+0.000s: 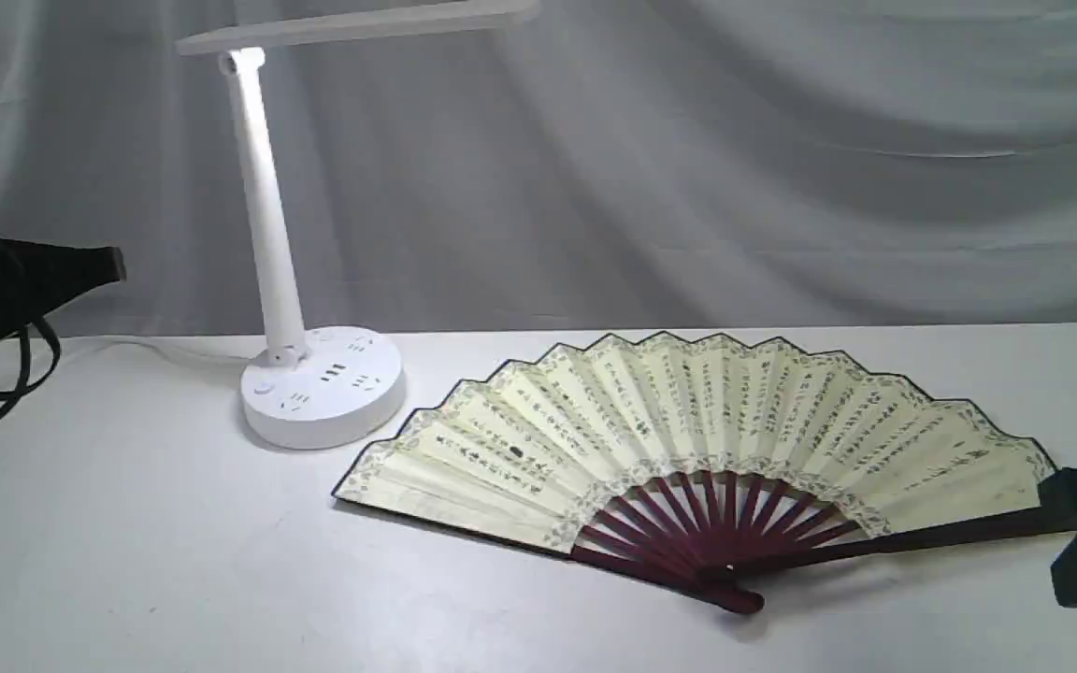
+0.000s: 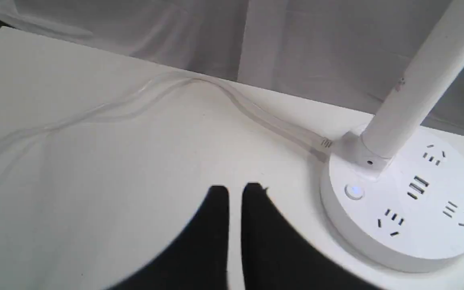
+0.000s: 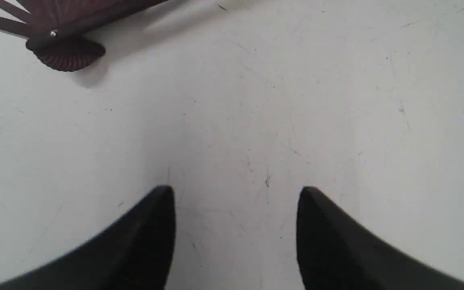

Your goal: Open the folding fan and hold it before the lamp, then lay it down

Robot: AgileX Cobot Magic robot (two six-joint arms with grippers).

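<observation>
White cable [image 2: 256, 114] trails from lamp [image 1: 263, 206] past left gripper [image 2: 235, 191], jaws together; right gripper [image 3: 236, 193] gapes empty near spread fan [image 1: 688, 421].

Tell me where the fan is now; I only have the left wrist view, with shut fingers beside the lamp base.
Observer: The folding fan lies fully spread on the table, right of the lamp in the exterior view.
Operator: Is the right arm holding it?
Observer: No. In the right wrist view the right fingers stand apart over bare table, nothing between them.
Operator: Which face is up?
Observer: The one with columns of black calligraphy; its maroon ribs converge toward the camera.
</observation>
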